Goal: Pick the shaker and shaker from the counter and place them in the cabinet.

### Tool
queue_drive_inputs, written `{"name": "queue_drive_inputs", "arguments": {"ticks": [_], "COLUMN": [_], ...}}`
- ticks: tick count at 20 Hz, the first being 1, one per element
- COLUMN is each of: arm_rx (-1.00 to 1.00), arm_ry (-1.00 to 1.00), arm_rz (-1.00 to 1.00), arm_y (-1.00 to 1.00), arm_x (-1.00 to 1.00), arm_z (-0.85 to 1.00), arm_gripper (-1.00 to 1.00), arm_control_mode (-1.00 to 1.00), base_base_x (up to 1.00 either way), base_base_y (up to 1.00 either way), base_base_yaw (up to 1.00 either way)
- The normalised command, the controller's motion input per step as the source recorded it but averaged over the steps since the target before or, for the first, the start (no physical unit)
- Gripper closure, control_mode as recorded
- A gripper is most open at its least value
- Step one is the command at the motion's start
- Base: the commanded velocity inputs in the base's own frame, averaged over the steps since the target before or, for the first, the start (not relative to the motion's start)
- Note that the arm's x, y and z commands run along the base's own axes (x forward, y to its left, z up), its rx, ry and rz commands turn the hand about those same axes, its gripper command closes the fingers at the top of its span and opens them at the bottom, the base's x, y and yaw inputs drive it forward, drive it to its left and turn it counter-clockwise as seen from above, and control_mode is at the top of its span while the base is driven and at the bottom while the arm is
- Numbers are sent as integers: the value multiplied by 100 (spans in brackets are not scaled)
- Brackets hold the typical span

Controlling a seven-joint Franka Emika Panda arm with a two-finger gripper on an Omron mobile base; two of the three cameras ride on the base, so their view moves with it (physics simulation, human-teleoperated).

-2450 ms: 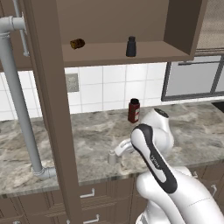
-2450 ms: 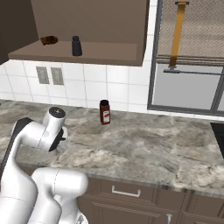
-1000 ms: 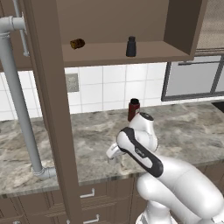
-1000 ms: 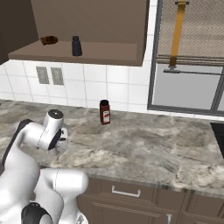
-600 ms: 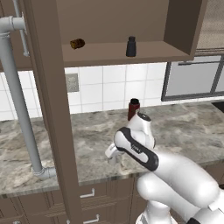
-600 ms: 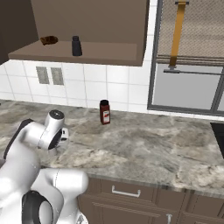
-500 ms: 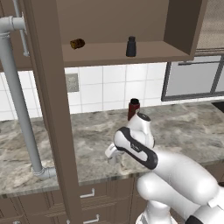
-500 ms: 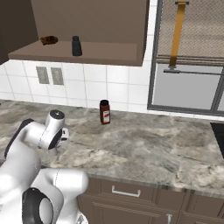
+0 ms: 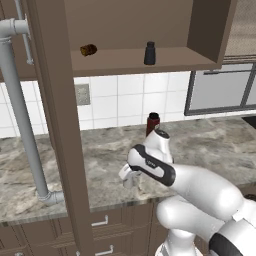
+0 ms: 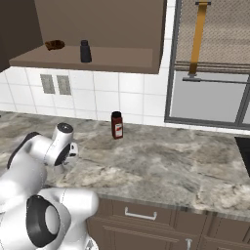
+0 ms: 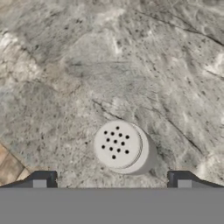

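Hand view looks straight down on the pale shaker (image 11: 119, 146), which stands upright on the marbled bench (image 11: 131, 65) with its perforated cap facing the camera. The gripper (image 11: 112, 178) hangs directly above it, and its 2 dark fingertips (image 11: 43, 178) rise at the bottom of this view, 1 on each side of the shaker and well apart from each other. The jaws stand wide open and hold nothing; neither tip touches the shaker.

From the left base view, the white arm bends forward and down over the front part of the bench (image 9: 100, 165), with the gripper (image 9: 129, 176) low above the stone, near the front edge. The dark red bottle (image 9: 152, 123) stands upright behind the arm, close to the tiled wall.

On the base board of the wooden cabinet (image 9: 200, 55) above, the black shaker (image 9: 150, 53) stands upright, and the small brown rounded object (image 9: 88, 49) lies well to its left.

The right base view shows the same shelf: black shaker (image 10: 85, 51) upright, brown object (image 10: 54, 45) beside it. The red bottle (image 10: 116, 125) stands on the bench (image 10: 161, 166), apart from the arm.
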Motion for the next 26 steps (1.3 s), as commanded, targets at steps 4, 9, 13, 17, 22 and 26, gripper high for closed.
{"name": "queue_drive_inputs", "arguments": {"ticks": [4,9,13,17,22,26], "arm_rx": [-1,-1,-1,-2,-2,0], "arm_ry": [0,0,0,0,0,0], "arm_rz": [0,0,0,0,0,0], "arm_y": [6,4,3,11,11,4], "arm_x": [14,19,18,13,4,0], "arm_z": [-10,-11,-13,-19,-20,-6], "arm_gripper": [-100,-100,-100,100,100,100], "arm_control_mode": [-100,-100,-100,-100,-100,-100], "base_base_x": [0,0,0,0,0,0], "base_base_y": [0,0,0,0,0,0], "base_base_yaw": [0,0,0,0,0,0]}}
